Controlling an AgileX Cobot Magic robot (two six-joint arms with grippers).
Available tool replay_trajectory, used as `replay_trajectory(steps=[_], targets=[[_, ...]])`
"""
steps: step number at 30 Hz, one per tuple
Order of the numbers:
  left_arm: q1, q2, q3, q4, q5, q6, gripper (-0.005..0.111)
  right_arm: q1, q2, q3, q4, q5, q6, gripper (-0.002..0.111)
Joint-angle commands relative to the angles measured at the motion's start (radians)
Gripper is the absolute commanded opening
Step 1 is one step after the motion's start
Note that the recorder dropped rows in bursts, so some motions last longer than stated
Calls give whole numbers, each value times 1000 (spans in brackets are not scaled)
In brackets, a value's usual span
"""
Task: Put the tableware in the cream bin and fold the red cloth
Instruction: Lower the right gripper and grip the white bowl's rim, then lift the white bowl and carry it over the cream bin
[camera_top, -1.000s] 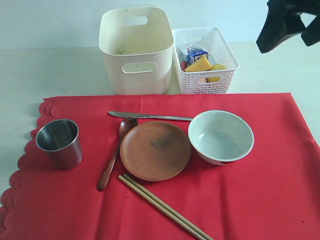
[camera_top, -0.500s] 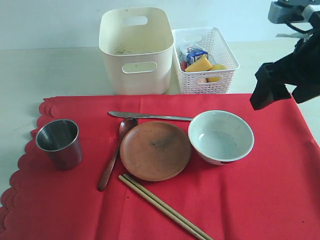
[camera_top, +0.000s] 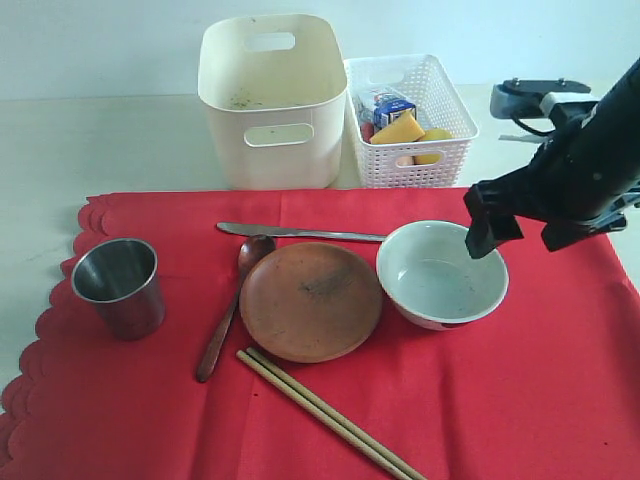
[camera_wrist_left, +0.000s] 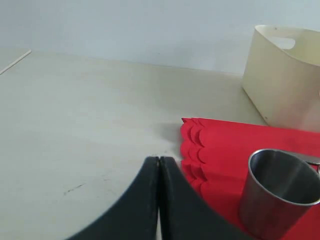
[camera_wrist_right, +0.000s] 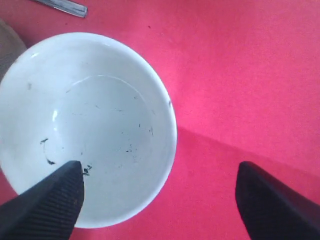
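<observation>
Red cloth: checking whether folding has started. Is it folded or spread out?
Spread out. The red cloth lies open across the table, no fold showing, with the white bowl and steel cup standing on it.

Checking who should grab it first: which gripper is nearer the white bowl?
Right. The right gripper hangs open over the white bowl's rim, one finger above its inside. The left gripper, shut, sits over the table beyond the red cloth's scalloped edge, by the steel cup.
</observation>
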Motion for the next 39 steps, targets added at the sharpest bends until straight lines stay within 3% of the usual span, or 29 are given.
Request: replay_trajectory(steps=[1, 4, 6, 14, 26, 39], targets=[[-6, -6, 3, -1, -4, -3, 1, -5, 77, 5, 8, -50, -4, 78], [-6, -6, 3, -1, -4, -3, 1, -5, 128, 5, 18, -75, -20, 77], [-6, -6, 3, -1, -4, -3, 1, -5, 163, 5, 21, -97, -22, 68], [-6, -6, 3, -1, -4, -3, 1, -5, 194, 5, 29, -148, -22, 0], [-6, -6, 3, -1, -4, -3, 1, -5, 48, -39, 29, -91, -15, 0], [-6, -6, 3, -1, -4, -3, 1, 8, -23, -407, 34, 119, -11, 0]])
